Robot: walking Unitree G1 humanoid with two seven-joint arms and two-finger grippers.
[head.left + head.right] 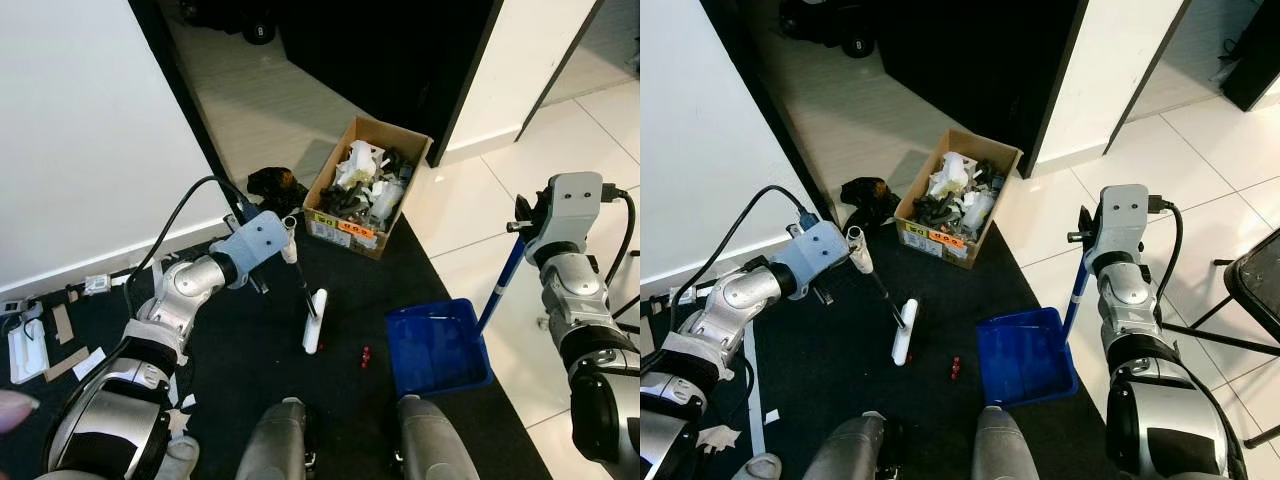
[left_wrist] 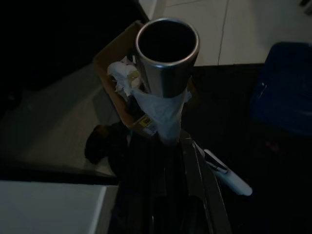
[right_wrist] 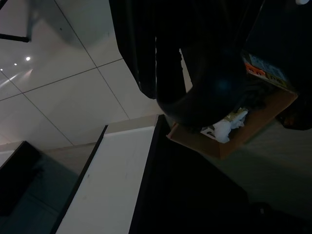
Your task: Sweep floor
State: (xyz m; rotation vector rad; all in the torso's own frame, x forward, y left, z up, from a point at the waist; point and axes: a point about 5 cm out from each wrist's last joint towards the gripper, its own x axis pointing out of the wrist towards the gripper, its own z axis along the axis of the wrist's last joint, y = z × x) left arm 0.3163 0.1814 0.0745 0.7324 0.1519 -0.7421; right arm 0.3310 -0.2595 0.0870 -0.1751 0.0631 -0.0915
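The robot's knees (image 1: pixel 285 440) frame a dark mat (image 1: pixel 250 350). Just ahead, red debris (image 1: pixel 366 355) lies between a white broom head (image 1: pixel 315 320) and a blue dustpan (image 1: pixel 437 347), ready for sweeping in. The left hand (image 1: pixel 285 240) grips the broom's handle (image 2: pixel 167 53); the right hand (image 1: pixel 525 225) holds the dustpan's pole (image 1: pixel 500 285). Beyond sits a cardboard box (image 1: pixel 365 185).

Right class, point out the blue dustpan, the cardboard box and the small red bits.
blue dustpan (image 1: pixel 437 350): left eye view, inner tray.
cardboard box (image 1: pixel 338 228): left eye view, front wall.
small red bits (image 1: pixel 366 356): left eye view, middle of cluster.
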